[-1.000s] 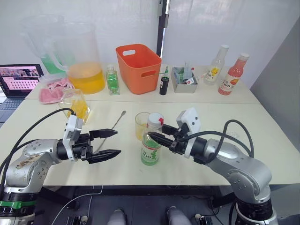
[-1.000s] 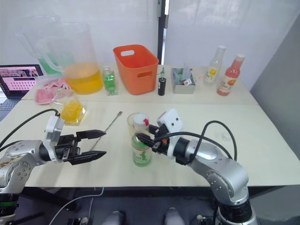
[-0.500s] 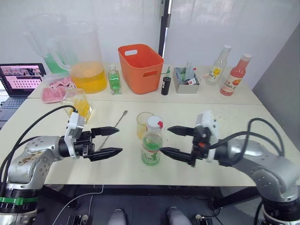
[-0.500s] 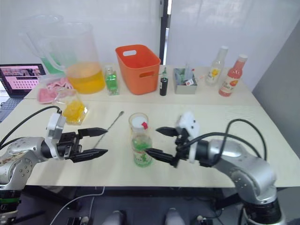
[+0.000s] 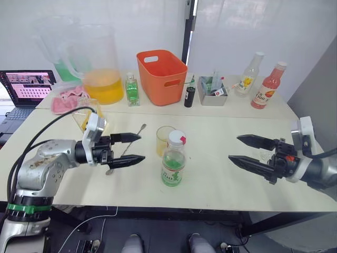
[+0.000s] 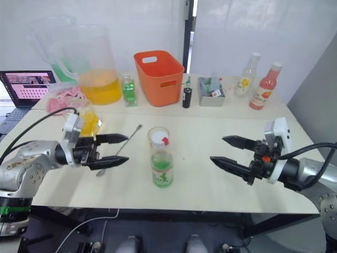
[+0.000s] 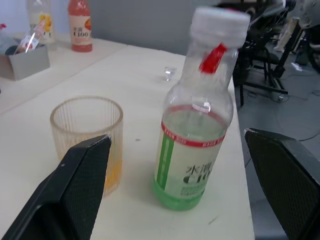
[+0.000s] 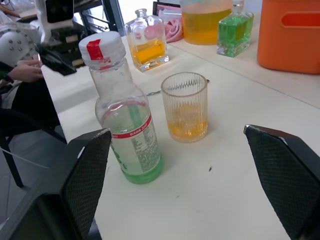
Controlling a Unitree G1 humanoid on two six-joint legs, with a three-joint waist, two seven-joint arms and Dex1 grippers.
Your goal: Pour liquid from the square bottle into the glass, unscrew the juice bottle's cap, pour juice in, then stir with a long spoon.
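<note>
Orange bin [image 5: 162, 75] at your worktop's back edge; capped juice bottle [image 5: 172, 161] upright, touching nothing; left gripper [image 5: 136, 148] and right gripper [image 5: 243, 149] released.

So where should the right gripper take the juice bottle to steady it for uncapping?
Probably around the smooth round body at the green label, coming in level from the robot's right. The juice bottle stands upright, and that side is bare table, while the glass sits close behind it. The right gripper is open and level with it. That leaves the white cap free for the left gripper.
</note>
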